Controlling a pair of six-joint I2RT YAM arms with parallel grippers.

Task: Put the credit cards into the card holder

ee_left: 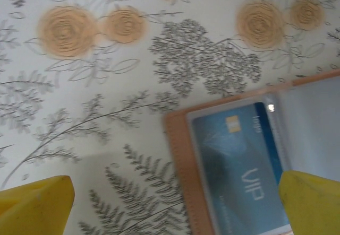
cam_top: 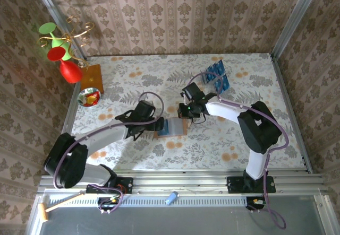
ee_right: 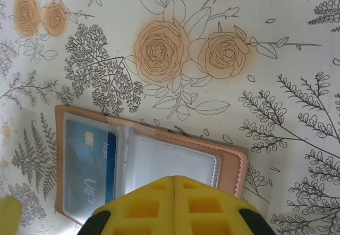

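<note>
Left gripper [ee_left: 172, 206]: jaws spread wide, one at each lower corner of the left wrist view. Right gripper [ee_right: 174, 195]: jaws pressed together, bottom centre of the right wrist view.

Salmon card holder [ee_right: 159, 160] open flat — one blue credit card [ee_right: 90, 171] in its sleeve, other cards [cam_top: 218, 76] well apart.

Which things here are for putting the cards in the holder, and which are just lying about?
For the job: card holder, lying open; credit card already in its sleeve; remaining credit cards, far right of the table.
Lying about: wooden board; small bowl; red vase; mallet on the frame.
</note>
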